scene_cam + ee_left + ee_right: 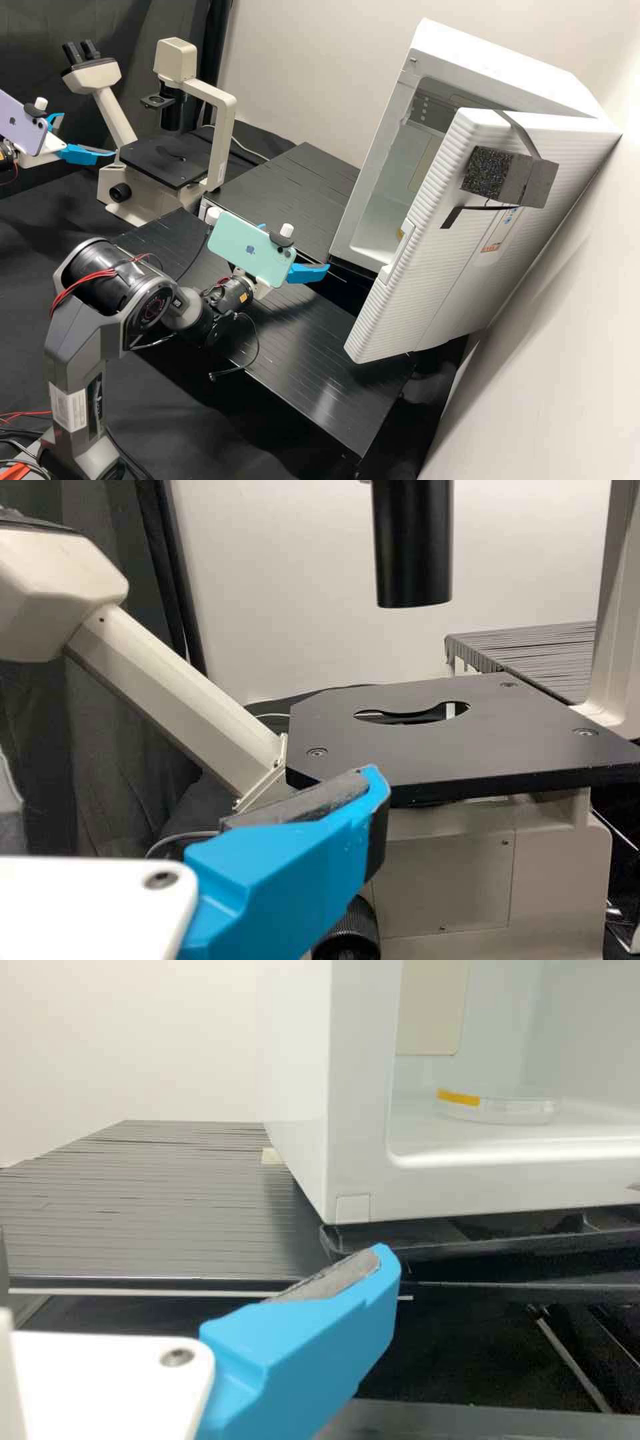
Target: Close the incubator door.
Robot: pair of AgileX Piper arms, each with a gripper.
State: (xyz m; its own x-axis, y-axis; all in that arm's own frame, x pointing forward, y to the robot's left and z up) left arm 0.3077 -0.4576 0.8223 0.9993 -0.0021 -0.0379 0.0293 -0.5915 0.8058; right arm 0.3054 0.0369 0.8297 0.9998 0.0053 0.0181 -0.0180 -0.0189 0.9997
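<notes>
Overall, a white incubator (pixel 500 60) leans across the upper right of the frame in the high view, its ribbed door (pixel 460 287) standing ajar, the free edge toward the middle of the frame and the pale chamber visible behind it. A grey foam block (pixel 539 181) sits on the door's front, with dark straps around it. Near the center, the right gripper (pixel 297 247) points toward the opening, apart from the door; its blue fingers are spread, with nothing held between them. At the upper left edge, the left gripper (pixel 89 135) also has its fingers parted and holds nothing, beside a cream microscope (pixel 224 127) with a flat black stage. Each arm carries a phone (one mint green (pixel 247 248), one lilac (pixel 19 122)). In the right wrist view, a clear round dish (pixel 510 1110) marked with yellow lies on the chamber floor. Black slatted surfaces (pixel 320 347) spread below the door and toward the microscope.
</notes>
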